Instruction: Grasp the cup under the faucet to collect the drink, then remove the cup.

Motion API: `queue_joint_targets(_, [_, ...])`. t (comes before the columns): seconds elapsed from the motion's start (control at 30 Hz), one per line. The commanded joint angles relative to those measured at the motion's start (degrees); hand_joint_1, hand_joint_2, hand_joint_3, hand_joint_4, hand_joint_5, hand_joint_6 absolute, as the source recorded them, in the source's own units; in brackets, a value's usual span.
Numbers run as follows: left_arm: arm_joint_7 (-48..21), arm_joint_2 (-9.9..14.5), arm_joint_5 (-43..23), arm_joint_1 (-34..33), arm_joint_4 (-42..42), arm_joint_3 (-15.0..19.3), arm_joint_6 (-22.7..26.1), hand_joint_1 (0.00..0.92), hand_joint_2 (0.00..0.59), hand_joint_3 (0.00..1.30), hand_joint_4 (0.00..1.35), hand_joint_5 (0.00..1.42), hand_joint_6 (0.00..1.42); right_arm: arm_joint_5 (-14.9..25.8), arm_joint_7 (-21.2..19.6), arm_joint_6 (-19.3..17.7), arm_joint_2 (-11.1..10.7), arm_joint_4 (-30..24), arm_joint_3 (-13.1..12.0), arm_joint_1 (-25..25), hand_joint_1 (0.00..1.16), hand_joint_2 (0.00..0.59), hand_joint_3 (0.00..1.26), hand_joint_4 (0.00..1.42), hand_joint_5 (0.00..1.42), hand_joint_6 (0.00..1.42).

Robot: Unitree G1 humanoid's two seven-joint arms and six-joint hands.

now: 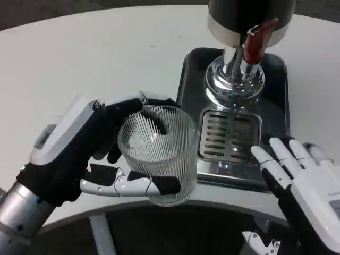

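Gripping the ribbed cup [158, 154], the left hand [85, 154] must carry it rightward under the faucet [254, 45]; right hand [300, 175] waits, fingers spread.

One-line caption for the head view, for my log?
Left hand holds the ribbed glass cup beside the dispenser tray; right hand open.

Bright even light, chrome glare, slight softness
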Motion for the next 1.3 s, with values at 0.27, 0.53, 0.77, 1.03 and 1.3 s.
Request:
queue_joint_targets(0.27, [5.79,-0.06,5.57,-10.28,9.43,-2.09,0.50,0.473,0.047,0.98,1.11,1.29,1.42,1.37,-1.39,-2.57,7.59,-0.72,0.04,1.99,0.49,0.433,0.09,0.00,0.00,0.00])
queue_joint_targets(0.53, [9.63,0.45,10.18,-18.28,19.12,-4.34,0.17,0.473,0.047,0.98,1.11,1.29,1.42,3.31,-1.77,-5.12,8.47,-0.72,-1.86,2.89,0.49,0.433,0.09,0.00,0.00,0.00])
queue_joint_targets(0.77, [13.46,0.96,13.94,-21.75,26.61,-6.89,-0.50,0.476,0.045,0.98,1.11,1.29,1.42,4.71,-1.31,-7.20,9.34,-0.72,-3.00,3.52,0.49,0.433,0.10,0.00,0.00,0.00])
queue_joint_targets(1.03, [18.08,1.11,17.53,-27.99,35.45,-10.40,-2.58,0.480,0.045,0.98,1.11,1.29,1.42,4.70,-0.48,-8.36,10.00,-0.72,-2.02,3.70,0.49,0.433,0.10,0.00,0.00,0.00])
queue_joint_targets(1.3, [22.04,-0.17,20.14,-34.02,42.19,-14.44,-3.52,0.480,0.048,0.98,1.11,1.29,1.42,4.17,0.10,-8.33,10.32,-0.72,-1.06,3.53,0.49,0.433,0.10,0.00,0.00,0.00])
